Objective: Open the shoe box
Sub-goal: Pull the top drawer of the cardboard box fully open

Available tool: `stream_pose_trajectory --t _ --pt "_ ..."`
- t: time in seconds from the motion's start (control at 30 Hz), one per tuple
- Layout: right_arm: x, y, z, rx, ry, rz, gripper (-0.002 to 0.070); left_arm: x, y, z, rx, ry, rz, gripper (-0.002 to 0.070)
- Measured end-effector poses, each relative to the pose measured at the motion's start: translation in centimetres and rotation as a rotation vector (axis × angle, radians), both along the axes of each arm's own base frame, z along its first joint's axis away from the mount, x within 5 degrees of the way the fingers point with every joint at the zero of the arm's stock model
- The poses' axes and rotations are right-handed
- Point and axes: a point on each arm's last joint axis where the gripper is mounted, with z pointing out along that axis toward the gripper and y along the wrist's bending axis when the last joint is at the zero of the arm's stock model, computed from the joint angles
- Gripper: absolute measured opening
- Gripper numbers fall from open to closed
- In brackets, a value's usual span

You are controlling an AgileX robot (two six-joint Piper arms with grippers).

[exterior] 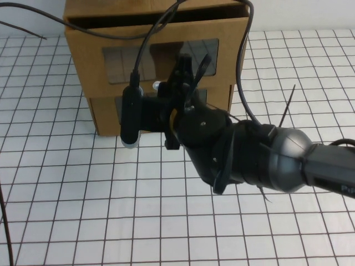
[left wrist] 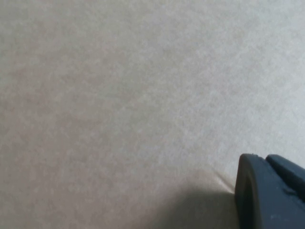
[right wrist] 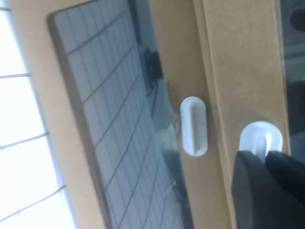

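1. Brown cardboard shoe box [exterior: 83, 55]: the high view's upper edge cuts off its top, and the black right arm [exterior: 233, 149] hides its lower front.
2. White plastic handle [right wrist: 259, 136] on the box front: the right gripper [right wrist: 266, 160] partly covers it, and holds it.
3. Left gripper [left wrist: 267, 164]: we see only a dark corner of it, against a blurred pale surface [left wrist: 119, 95] we cannot identify.

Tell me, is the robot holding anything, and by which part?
The right gripper pinches the white handle of a shoe box by its end. The left gripper, against a plain surface, shows nothing held.

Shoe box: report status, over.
Right gripper shut on white handle, box front. Left gripper shut, over plain surface. Shoe box partly open. Cable draped across it.
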Motion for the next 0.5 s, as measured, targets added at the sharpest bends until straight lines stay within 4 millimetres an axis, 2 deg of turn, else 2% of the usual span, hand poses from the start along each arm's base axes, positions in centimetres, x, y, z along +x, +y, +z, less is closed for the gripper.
stream_pose_trajectory --t 0.5 --pt "-6.4 -2.6 1.8 0.059 0.075 0.012 0.0005 -0.4 -0.2 0.2 -0.031 0.038 -0.005 -0.0003"
